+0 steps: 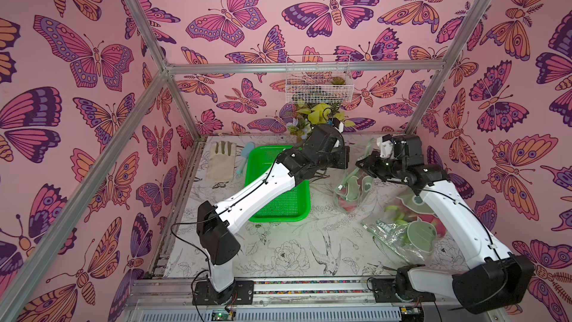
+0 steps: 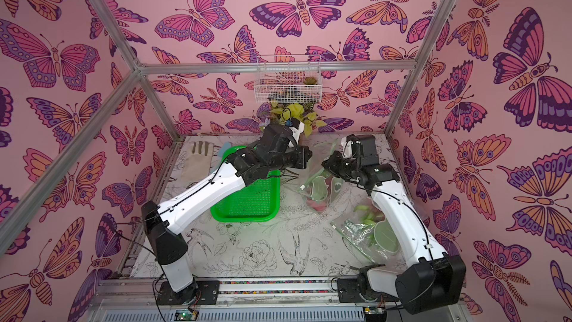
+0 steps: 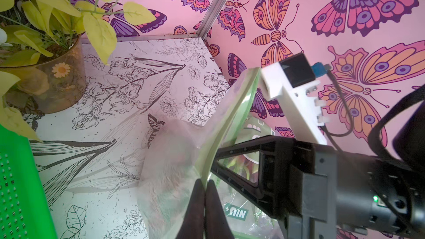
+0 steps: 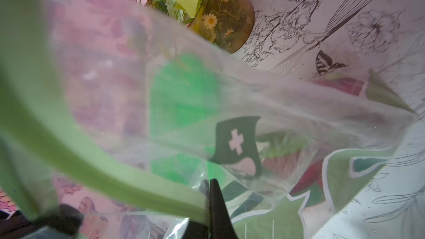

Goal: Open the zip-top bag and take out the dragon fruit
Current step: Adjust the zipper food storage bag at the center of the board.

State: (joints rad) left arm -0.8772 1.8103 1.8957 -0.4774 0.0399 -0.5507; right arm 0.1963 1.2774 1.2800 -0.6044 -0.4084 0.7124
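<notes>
1. Over on the right half of the floral-print tabletop [image 1: 278, 252] we've got a clear plastic zip-top bag with green cartoon prints [image 1: 356, 181]. Its pale green zip strip [image 3: 220, 132] is lifted up off the surface.
2. Left gripper [image 3: 205, 189]: in the left wrist view we see its dark fingertips pinched tight together on that zip strip.
3. Right gripper [image 4: 208, 203]: clamped on the same strip, just beside the left one, and the two face each other across it.
4. Whether the zip is actually parted, we honestly can't tell. The plastic is too blurry up close.
5. Dragon fruit: a glossy red dragon fruit [image 1: 347, 205] sits low inside the lifted bag, down by the table.
6. A second bag of the same kind [image 1: 399, 236] lies nearer the arm bases, partly under the right arm, with pink green-tipped fruit [image 1: 402, 214] inside.
7. A bright green plastic mesh tray [image 1: 288, 202] sits under the left arm, and a potted plant with yellow-green leaves [image 1: 318, 113] stands by the back wall.
</notes>
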